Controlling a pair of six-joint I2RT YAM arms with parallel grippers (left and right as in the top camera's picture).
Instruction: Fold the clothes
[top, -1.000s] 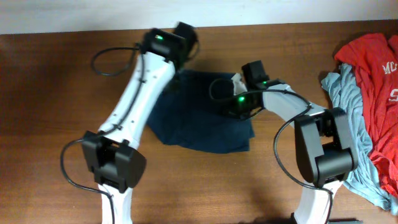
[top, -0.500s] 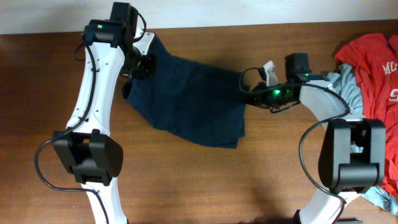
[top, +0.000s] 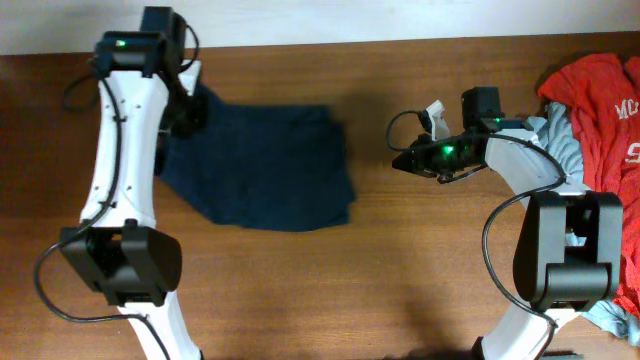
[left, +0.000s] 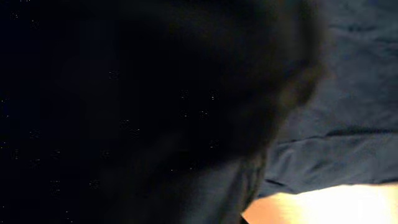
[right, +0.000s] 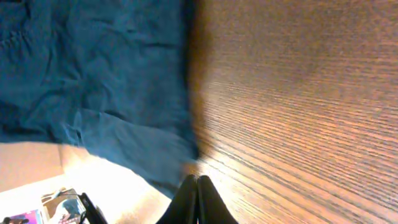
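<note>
A navy garment (top: 260, 165) lies spread on the wooden table (top: 400, 280), left of centre. My left gripper (top: 186, 106) is at its far left corner and looks shut on the cloth there. In the left wrist view the fingers are lost in darkness, and navy cloth (left: 348, 93) and a bright patch of table show at the right. My right gripper (top: 400, 160) is shut and empty, hovering over bare wood to the right of the garment. In the right wrist view its fingers (right: 198, 186) are pressed together, with the navy garment (right: 93, 74) beyond them.
A red shirt (top: 600, 100) and a light blue garment (top: 558, 160) lie heaped at the table's right edge, beside the right arm. The white wall (top: 400, 20) runs along the table's far edge.
My left arm has swung left and dragged the navy garment with it. My right gripper has moved away from the garment's right edge and now stands apart from it.
</note>
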